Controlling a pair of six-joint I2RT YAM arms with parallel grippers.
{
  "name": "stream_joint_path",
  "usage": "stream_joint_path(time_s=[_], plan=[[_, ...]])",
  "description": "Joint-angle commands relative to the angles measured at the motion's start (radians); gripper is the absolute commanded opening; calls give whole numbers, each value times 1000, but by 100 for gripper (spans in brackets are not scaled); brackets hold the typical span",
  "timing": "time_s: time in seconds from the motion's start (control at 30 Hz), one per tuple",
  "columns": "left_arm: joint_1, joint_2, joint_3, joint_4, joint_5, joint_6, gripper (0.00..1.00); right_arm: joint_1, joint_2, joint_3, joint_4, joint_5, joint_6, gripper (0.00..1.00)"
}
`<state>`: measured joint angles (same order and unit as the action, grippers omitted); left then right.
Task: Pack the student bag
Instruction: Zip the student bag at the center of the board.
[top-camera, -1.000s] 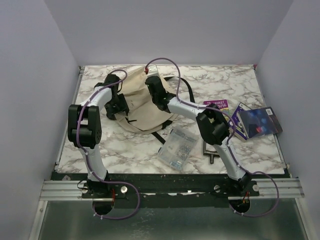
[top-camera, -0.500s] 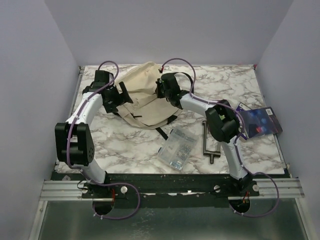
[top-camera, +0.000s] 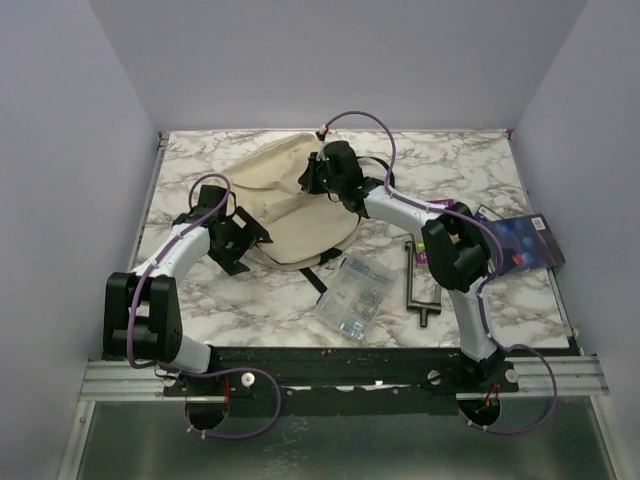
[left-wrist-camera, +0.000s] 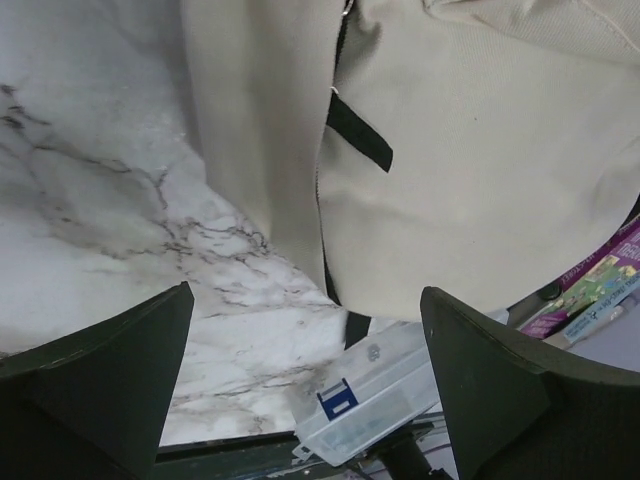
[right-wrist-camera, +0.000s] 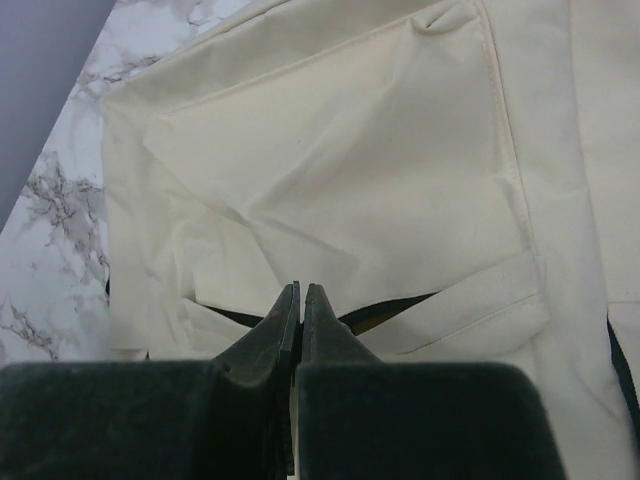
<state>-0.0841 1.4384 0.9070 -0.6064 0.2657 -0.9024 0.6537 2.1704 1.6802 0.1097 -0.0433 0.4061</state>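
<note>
The student bag, cream fabric with black straps, lies at the back middle of the marble table. My right gripper is over the middle of the bag. In the right wrist view this gripper is shut, its tips pinching the fabric at a dark slit in the student bag. My left gripper sits low by the bag's near left side. It stands wide open and empty, facing the hanging side of the student bag.
A clear plastic box with small parts lies near the front middle, also seen as the box between the left fingers' view. A black T-shaped tool lies right of it. A dark blue book sits at the right edge.
The left gripper opened wide and drew back toward the front, off the bag. The right gripper moved slightly toward the front, and the bag's upper part rose and spread with it.
</note>
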Motion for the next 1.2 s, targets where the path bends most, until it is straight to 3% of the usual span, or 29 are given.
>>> stream_joint_path(time_s=[0.0,0.07,0.17,0.3,0.37,0.5,0.6,0.73,0.8,0.97,1.17], plan=[[-57,74,27,80,12,-125,97,13,-69,-19,7,-27,22,0],[-62,101,35,78,-9,-122,89,20,-82,-26,6,-22,19,0],[-61,114,36,83,-45,-105,68,29,-97,-34,3,-14,11,0],[-26,94,25,106,-68,-49,29,31,-118,-54,-2,13,-4,0],[-4,65,9,108,-79,-33,3,31,-117,-53,-16,36,-21,0],[19,-36,-52,110,-151,-22,0,34,-115,-45,-60,221,-100,0],[35,-134,-118,102,-211,-46,0,34,-104,-49,-88,489,-216,0],[69,-220,-181,97,-257,-65,0,28,-50,-103,4,864,-447,0],[75,-239,-199,90,-258,-70,0,14,-21,-144,78,902,-519,0],[75,-289,-211,87,-286,-59,0,-3,-1,-141,31,824,-466,0],[75,-342,-175,136,-195,52,0,-2,-83,-165,-9,443,-350,0]])
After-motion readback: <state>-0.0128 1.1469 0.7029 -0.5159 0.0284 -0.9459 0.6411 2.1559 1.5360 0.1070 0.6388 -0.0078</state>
